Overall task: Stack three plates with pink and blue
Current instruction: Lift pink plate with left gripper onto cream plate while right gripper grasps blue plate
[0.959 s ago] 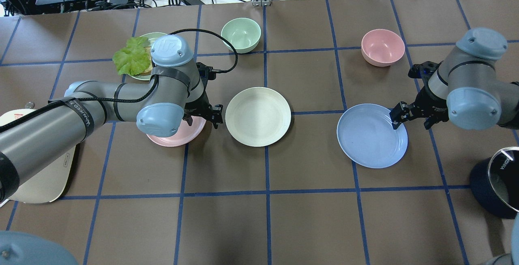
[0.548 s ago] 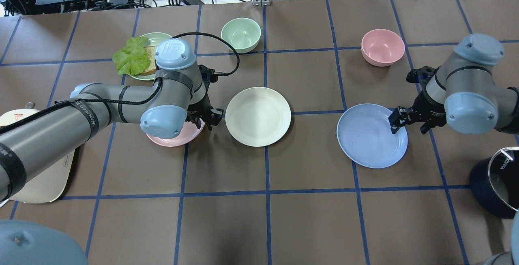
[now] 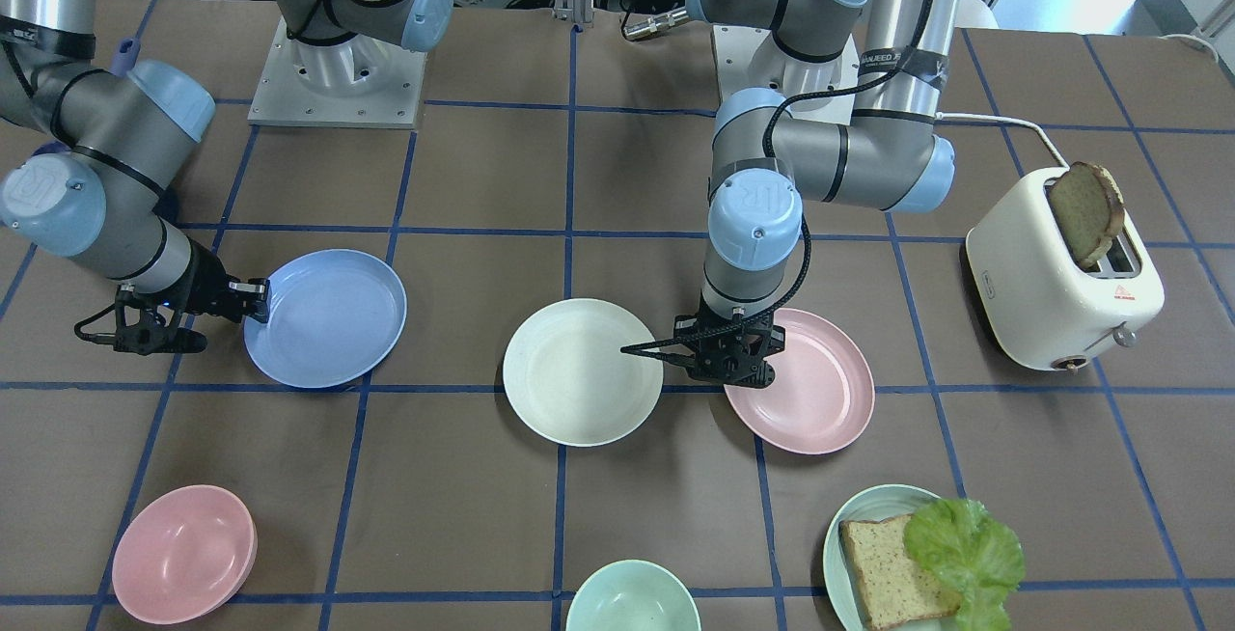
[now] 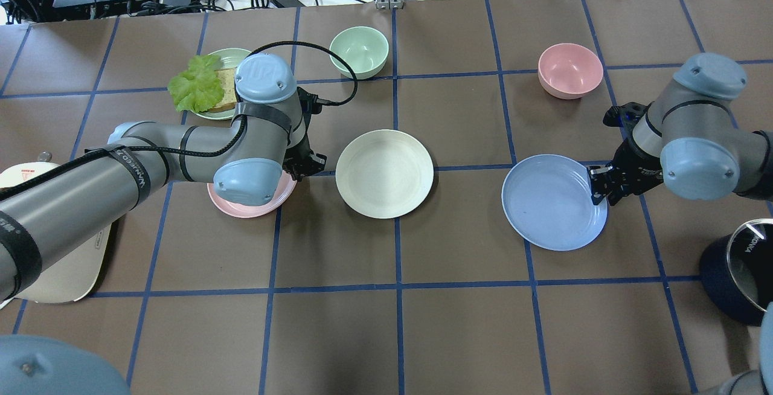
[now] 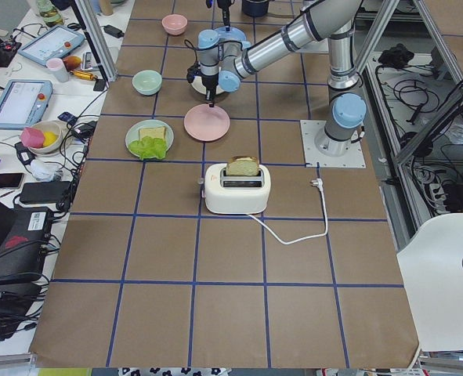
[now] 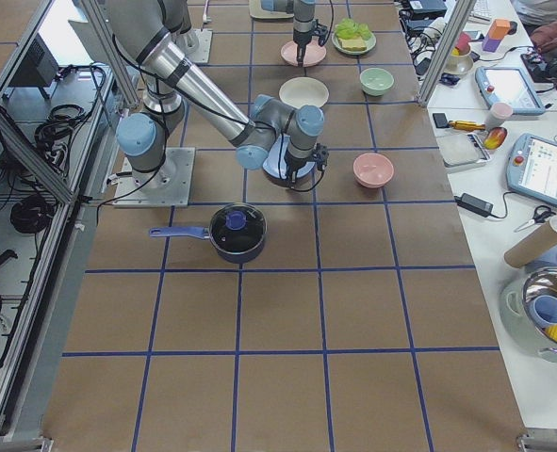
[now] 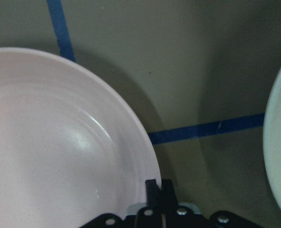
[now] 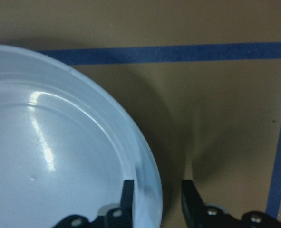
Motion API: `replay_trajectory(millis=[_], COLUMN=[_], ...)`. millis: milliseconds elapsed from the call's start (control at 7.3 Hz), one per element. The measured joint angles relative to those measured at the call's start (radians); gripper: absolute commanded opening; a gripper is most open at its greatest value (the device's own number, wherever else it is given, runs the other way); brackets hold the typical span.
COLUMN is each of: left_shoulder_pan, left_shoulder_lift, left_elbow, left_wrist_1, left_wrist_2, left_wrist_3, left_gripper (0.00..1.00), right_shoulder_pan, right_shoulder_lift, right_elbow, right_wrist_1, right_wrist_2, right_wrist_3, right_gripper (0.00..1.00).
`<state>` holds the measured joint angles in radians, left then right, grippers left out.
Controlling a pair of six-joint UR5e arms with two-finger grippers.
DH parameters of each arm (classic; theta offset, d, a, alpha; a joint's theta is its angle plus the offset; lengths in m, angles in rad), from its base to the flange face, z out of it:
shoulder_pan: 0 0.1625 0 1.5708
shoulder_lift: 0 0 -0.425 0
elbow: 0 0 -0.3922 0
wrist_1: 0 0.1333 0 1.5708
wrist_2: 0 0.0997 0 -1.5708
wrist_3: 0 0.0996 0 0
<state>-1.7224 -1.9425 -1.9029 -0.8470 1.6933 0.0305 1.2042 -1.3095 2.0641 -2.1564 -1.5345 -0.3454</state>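
While left fingers (image 7: 152,189) pinch the round glossy pale pink plate (image 7: 59,142), right fingers (image 8: 127,192) stand apart astride the rim of the round light blue plate (image 8: 50,142).

Left tool (image 7: 159,186) closed on pink plate (image 7: 59,142) rim; right tool (image 8: 158,186) narrowed astride blue plate (image 8: 50,142).

Pink plate (image 3: 820,399) & blue plate (image 3: 328,317): glossy plastic

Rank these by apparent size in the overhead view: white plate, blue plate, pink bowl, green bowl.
1. Blue plate and white plate: largest, nearly alike, so not ranked.
2. Pink bowl and green bowl: smaller, also nearly alike.
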Motion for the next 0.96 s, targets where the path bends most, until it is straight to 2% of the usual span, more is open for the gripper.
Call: replay_trajectory(millis=[274, 685, 959], left_shoulder_pan=[-0.08, -0.233, -0.319], left_shoulder_lift=[0.001, -0.056, -0.133], left_elbow=[0.112, 0.379, 0.46], left_wrist_1=[-0.058, -0.315, -0.347], left_wrist_2=[0.024, 0.009, -0.007], left_wrist_3=[-0.103, -0.386, -0.496], left_gripper=[0.0, 0.0, 0.0], right_shoulder_pan=[0.0, 0.0, 0.001], right_shoulder_lift=[-0.005, -0.007, -0.007], right_elbow=[-0.014, -0.041, -0.113], right_wrist_1=[0.006, 0.011, 0.083], right_wrist_2=[0.022, 0.025, 0.026], right_wrist_3=[0.0, 0.001, 0.004], right_gripper=[0.0, 0.0, 0.0])
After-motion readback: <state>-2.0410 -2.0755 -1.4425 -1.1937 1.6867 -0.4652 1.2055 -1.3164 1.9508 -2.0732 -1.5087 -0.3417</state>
